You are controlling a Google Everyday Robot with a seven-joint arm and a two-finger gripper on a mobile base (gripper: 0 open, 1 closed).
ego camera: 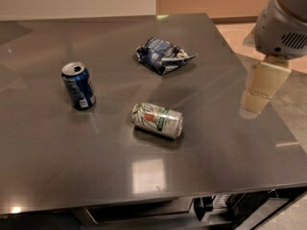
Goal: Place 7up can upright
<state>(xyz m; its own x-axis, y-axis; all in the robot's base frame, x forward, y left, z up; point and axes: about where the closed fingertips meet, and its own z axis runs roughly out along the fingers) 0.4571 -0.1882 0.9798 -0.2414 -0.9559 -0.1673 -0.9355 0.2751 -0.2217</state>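
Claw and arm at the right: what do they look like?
The arm at the upper right is a rounded pale-grey shell with a dark slotted vent. Below it, by the right edge of the grey metal table, hangs the claw: cream-coloured, blocky, in stepped segments. No cables or markings show.

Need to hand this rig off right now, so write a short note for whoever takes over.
The pincer hangs over the table's right edge, apart from everything.
7up can: on its side, mid-table toward the front.
Dark blue can stands upright to the left; snack bag lies behind.
Done: nothing, the can is not grasped.
Left: reach, grasp, stand it upright.
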